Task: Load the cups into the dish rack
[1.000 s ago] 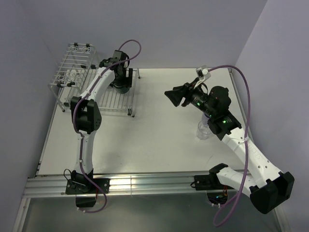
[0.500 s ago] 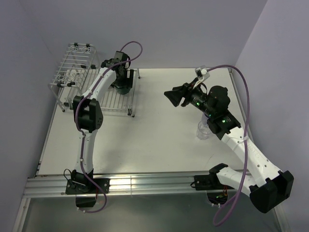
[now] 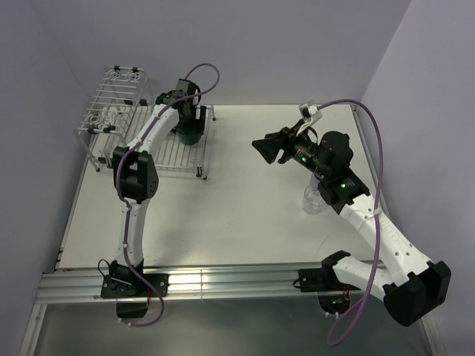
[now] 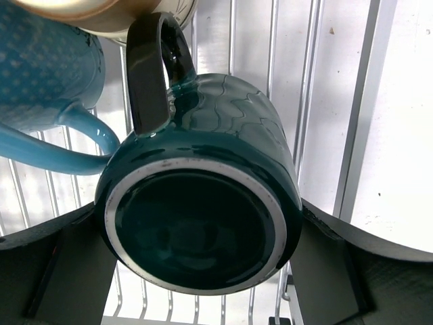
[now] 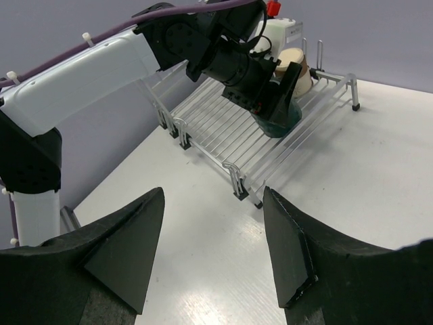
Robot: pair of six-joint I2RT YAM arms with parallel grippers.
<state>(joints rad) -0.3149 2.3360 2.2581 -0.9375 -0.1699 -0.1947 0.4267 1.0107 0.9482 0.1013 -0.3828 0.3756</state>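
Observation:
The dark teal mug (image 4: 203,223) with squiggles sits base-up on the flat slats of the white dish rack (image 3: 159,154), and shows in the top view (image 3: 191,136). My left gripper (image 3: 189,122) is over it, its fingers (image 4: 64,271) pressed on both sides. The light-blue mug (image 4: 40,68) and the tan-brown cup (image 4: 101,13) stand right behind it on the rack. My right gripper (image 3: 261,147) is open and empty above the table. The clear tumbler (image 3: 312,199) stands on the table under my right arm. I cannot make out the lavender tumbler.
The rack's taller basket part (image 3: 115,96) is at the far left by the wall. The right wrist view shows the rack (image 5: 223,128), my left arm (image 5: 88,74) over it and the tan cup (image 5: 298,68). Walls close in on the left, back and right.
My left gripper has shifted slightly over the rack, and the teal mug shows more plainly below it. The right arm has not moved.

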